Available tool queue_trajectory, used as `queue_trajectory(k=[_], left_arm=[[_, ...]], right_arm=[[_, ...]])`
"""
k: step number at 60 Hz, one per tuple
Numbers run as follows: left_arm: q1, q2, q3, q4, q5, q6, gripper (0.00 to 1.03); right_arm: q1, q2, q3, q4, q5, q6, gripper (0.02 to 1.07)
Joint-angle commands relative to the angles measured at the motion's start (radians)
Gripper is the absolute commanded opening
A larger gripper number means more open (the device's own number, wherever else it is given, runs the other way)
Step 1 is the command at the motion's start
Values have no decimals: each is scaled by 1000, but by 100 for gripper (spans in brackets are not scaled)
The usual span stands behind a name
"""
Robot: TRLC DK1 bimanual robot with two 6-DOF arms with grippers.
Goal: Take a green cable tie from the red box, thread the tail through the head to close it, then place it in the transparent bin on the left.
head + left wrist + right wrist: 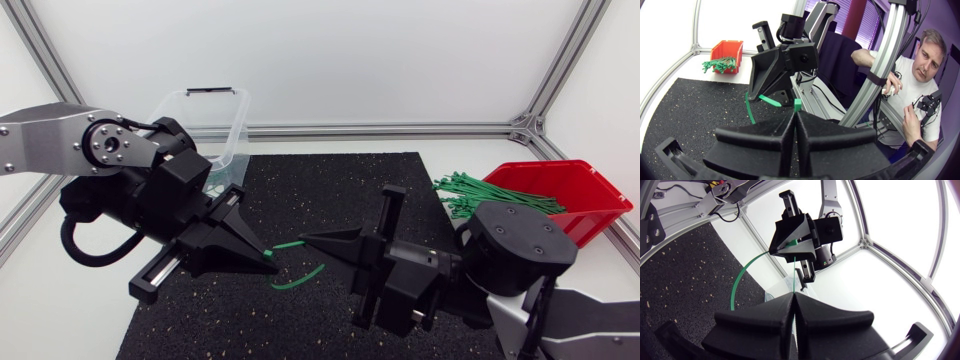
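Threading stage above the black mat [330, 190] on the tabletop. The left claw [262, 254] is pressed together on the head end of the green cable tie [300, 277]; the left wrist view shows the small square head right at its fingertips. The right claw [306, 238] faces the left claw tip to tip, just apart from it, and pinches the tail end. Between the two claws the strap bows out to one side and hangs below them in a slack loop toward the mat. The red box [585, 195], with spare ties [480, 192] spilling over its rim, lies well behind the right claw. The transparent bin [205, 120] stands behind the left claw. Handling, by judgement: the tie is very light, thin and springy, and smooth enough to slip or twist in a loose pinch. A hold close to each end suits it best, leaving only a short free tail tip that cannot flex away from the head's slot. Whether the tail has entered the slot cannot be told.
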Motion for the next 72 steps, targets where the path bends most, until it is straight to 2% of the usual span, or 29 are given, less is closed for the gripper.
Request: queue_trajectory(k=[1,72], left_arm=[[-5,23,23,-23,16,38,3],[-25,62,49,-72,22,73,3]], right_arm=[[9,-17,-12,9,7,-22,8],[34,-8,-5,10,12,-43,8]])
